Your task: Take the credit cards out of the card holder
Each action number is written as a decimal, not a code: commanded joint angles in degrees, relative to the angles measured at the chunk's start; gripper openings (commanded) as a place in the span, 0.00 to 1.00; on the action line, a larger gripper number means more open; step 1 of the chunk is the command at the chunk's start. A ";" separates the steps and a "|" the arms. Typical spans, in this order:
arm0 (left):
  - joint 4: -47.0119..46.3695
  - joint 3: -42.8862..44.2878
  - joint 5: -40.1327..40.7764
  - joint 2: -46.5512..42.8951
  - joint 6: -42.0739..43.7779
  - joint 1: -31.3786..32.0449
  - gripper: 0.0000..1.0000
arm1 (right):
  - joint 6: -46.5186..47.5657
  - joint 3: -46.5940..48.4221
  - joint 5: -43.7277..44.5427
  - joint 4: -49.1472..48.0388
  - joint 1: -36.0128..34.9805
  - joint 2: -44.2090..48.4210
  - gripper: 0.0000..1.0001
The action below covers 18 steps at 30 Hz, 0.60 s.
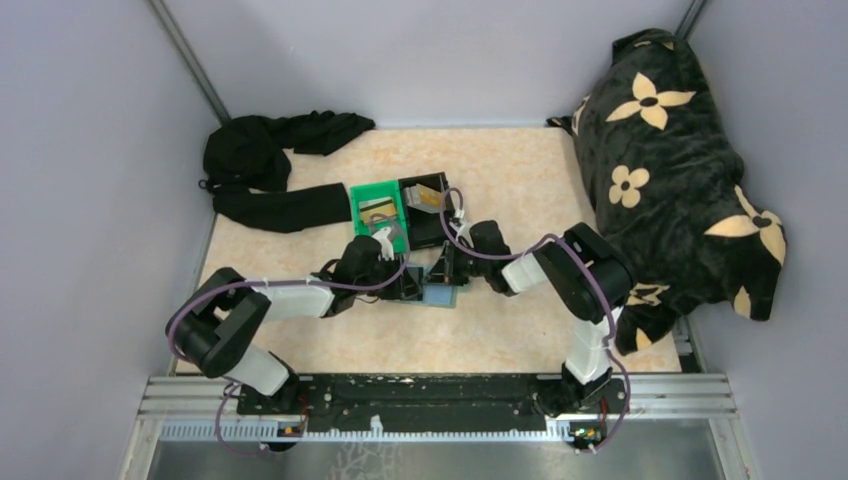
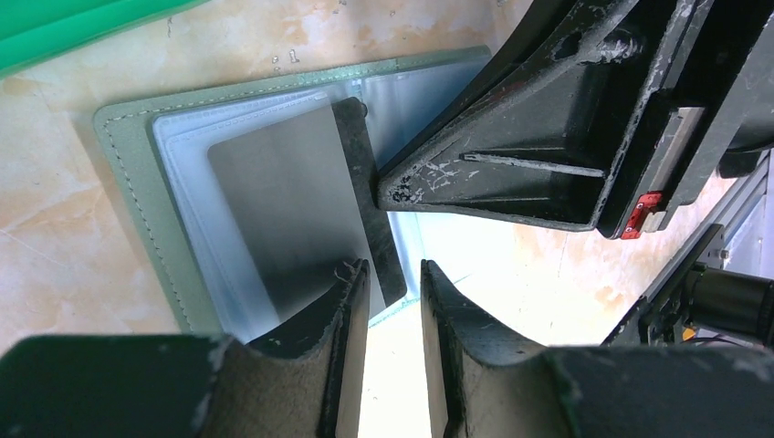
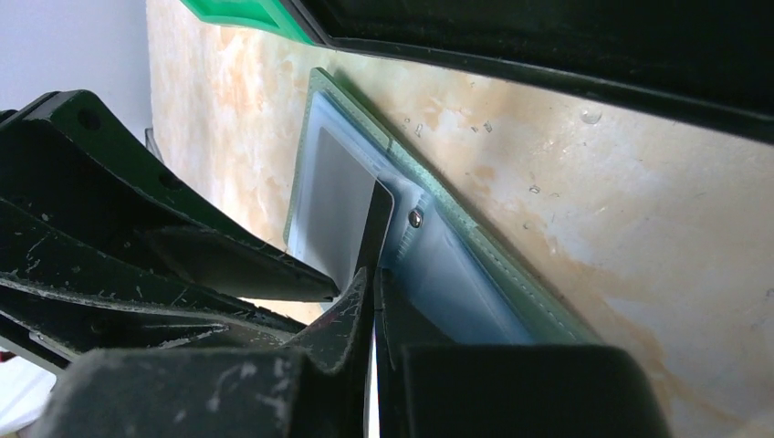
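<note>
Your grey-green card holder (image 2: 137, 182) lay open and flat in the middle of the scene, its clear-lined inside facing up. A pale grey credit card (image 2: 274, 210), dark stripe along one long edge, lay across it, the striped edge raised.

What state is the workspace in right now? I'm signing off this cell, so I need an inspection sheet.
Surface: tabletop, beige and marbled.
Job's things: card holder lies open; grey card with a dark stripe sits partly in its clear sleeve.
Clutter: green bin and black bin, each with something tan inside; black cloth.
Grippers: left gripper open, one fingertip over the grey card; right gripper, fingers shut on the grey card's edge.
Cables: purple cables run along both arms.
Surroundings: grey walls; flowered blanket on the right.
</note>
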<state>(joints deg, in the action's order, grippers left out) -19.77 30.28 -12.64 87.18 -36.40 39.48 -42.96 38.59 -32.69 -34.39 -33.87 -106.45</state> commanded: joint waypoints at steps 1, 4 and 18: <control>0.56 -0.93 -0.51 0.74 -0.07 -0.33 0.34 | 1.36 -0.59 -1.24 -0.39 -0.30 -0.54 0.00; 2.80 -0.22 -0.12 -2.52 0.25 -0.37 0.34 | 1.56 -0.91 -0.89 0.04 -0.32 0.33 0.00; 13.81 1.40 7.29 -10.40 4.02 -1.02 0.32 | 2.44 -1.06 0.56 2.53 -0.32 2.58 0.33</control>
<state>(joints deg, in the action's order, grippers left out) -7.68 31.68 -5.96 74.24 -32.88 38.92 -42.68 37.91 -34.06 -34.79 -33.95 -105.67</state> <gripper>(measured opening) 0.321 0.284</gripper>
